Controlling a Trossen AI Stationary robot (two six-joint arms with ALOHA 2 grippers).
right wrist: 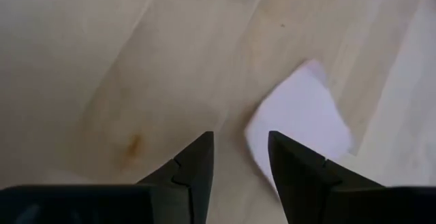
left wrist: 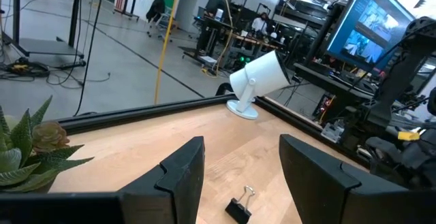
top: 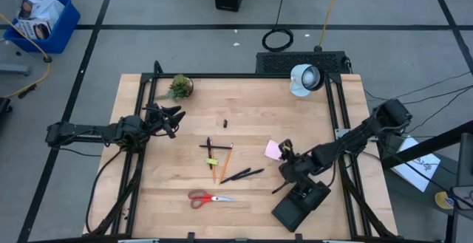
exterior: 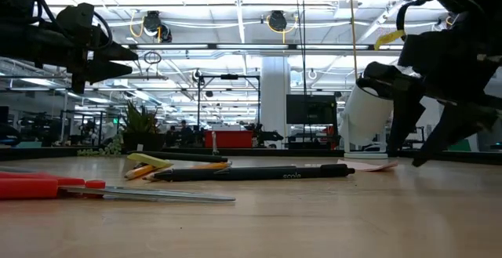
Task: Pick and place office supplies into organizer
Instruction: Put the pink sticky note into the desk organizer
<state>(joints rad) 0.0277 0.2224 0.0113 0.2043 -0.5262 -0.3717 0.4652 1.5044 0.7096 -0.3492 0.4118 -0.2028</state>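
Right tool (top: pixel 284 153), fingers parted with nothing between them, hangs over the pink pad (top: pixel 273 150) near the organizer (top: pixel 300 204), apparently lining up a pick. Left tool (top: pixel 174 119) waits wide and empty beside the plant (top: pixel 179 87). Scissors (top: pixel 207 197), pencils (top: pixel 219 163) and pens (top: pixel 242 174) lie mid-counter (top: pixel 148 199), unsorted. The right wrist view alone shows the pad (right wrist: pixel 300 118) just beyond its fingertips; the left wrist view alone resolves a binder clip (left wrist: pixel 240 205); only the high view shows the organizer.
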